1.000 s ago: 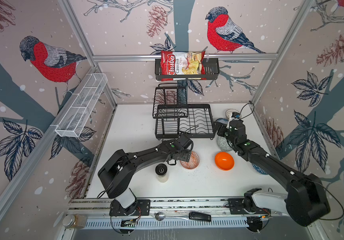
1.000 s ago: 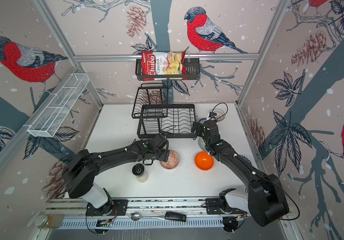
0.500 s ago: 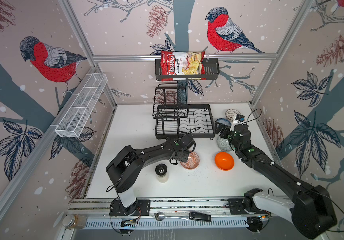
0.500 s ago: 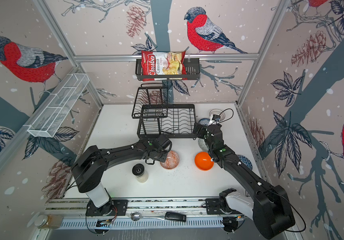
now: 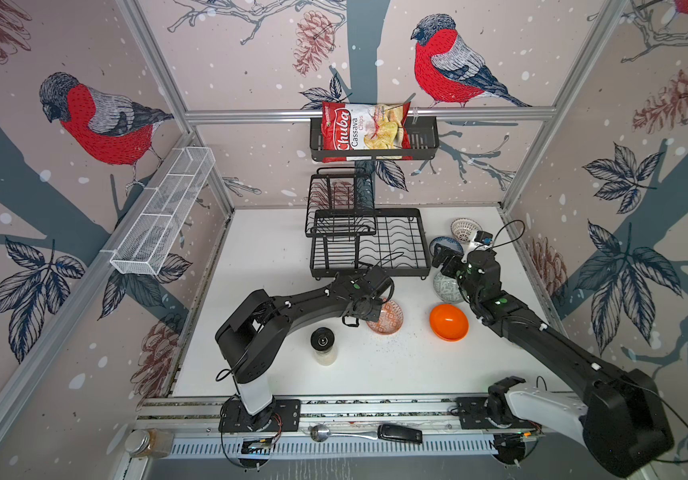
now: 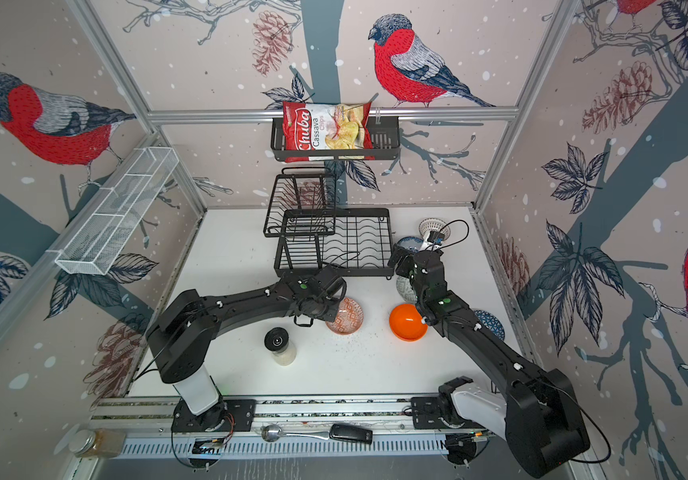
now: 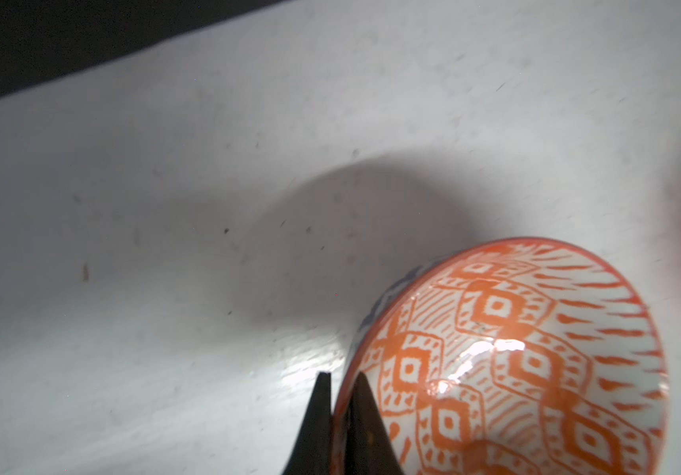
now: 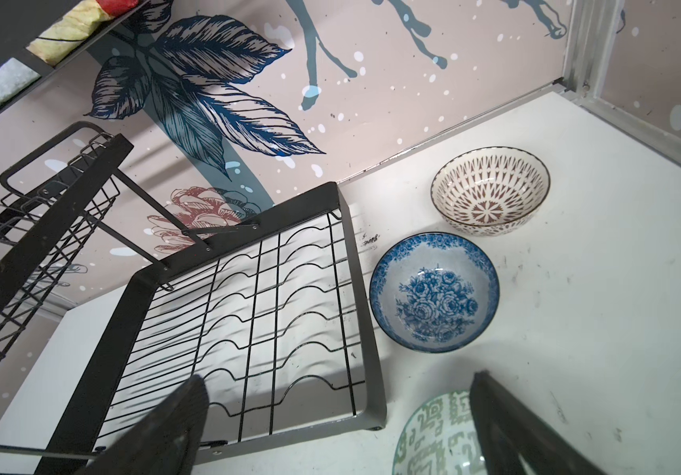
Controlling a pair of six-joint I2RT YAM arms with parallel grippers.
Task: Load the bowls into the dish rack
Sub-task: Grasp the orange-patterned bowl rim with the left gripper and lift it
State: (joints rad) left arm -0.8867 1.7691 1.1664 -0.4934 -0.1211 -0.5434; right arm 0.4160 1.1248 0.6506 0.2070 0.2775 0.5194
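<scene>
- Dish rack (image 5: 424, 241): black wire, two tiers; wide lower tray with wavy dividers, smaller raised basket over its left part; upper centre of both top views, empty.
- Orange-white patterned bowl (image 5: 388, 318): centre, just below the rack; rim pinched in the left gripper's (image 7: 343, 376) jaws.
- Plain orange bowl (image 5: 449, 322): glossy, right of it, on the table.
- Grey-green patterned bowl (image 5: 444, 287): upright, off the rack's lower right corner.
- Blue-white floral bowl (image 8: 433, 292): upright, just beside the rack's right edge.
- White bowl with brown lattice (image 5: 464, 228): upright, above the floral one.
- Second blue-white bowl (image 6: 492, 324): right edge of the table, half hidden.
</scene>
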